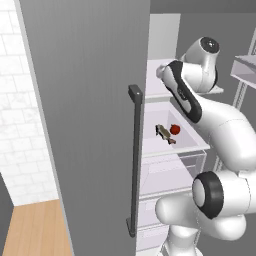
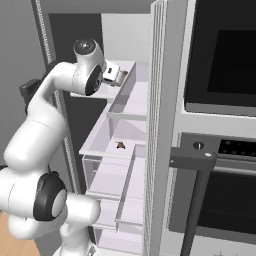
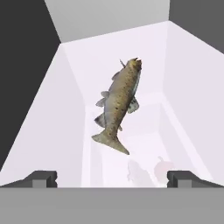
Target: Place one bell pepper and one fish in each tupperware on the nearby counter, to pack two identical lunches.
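A: Where is the gripper (image 3: 112, 178), and is it holding anything?

B: It is inside an open fridge, above a pale shelf (image 3: 183, 113). Its jaws are spread as wide as they go and they hold nothing. In the hand view the two dark fingertips (image 3: 41, 178) sit far apart, with bare shelf between them.

A: Where is the fish?

B: One fish (image 3: 118, 103) lies flat on the shelf straight ahead of the gripper, centred between the fingertips but apart from them. Its tail points toward the gripper and its head away. My guess is the jaws are held wide so they can come down on either side of its body.

A: And the pepper?

B: In the left base view a red pepper (image 1: 175, 129) sits on a lower shelf beside a second fish (image 1: 163, 133), below the gripper. From there they look just beside each other; I cannot tell if they touch. A faint shape shows through the shelf close under the gripper, possibly these two.

A: Why is the food here?

B: It is stored chilled, so each piece must be lifted out and carried off.

A: Any labels or writing?

B: None that I can read.
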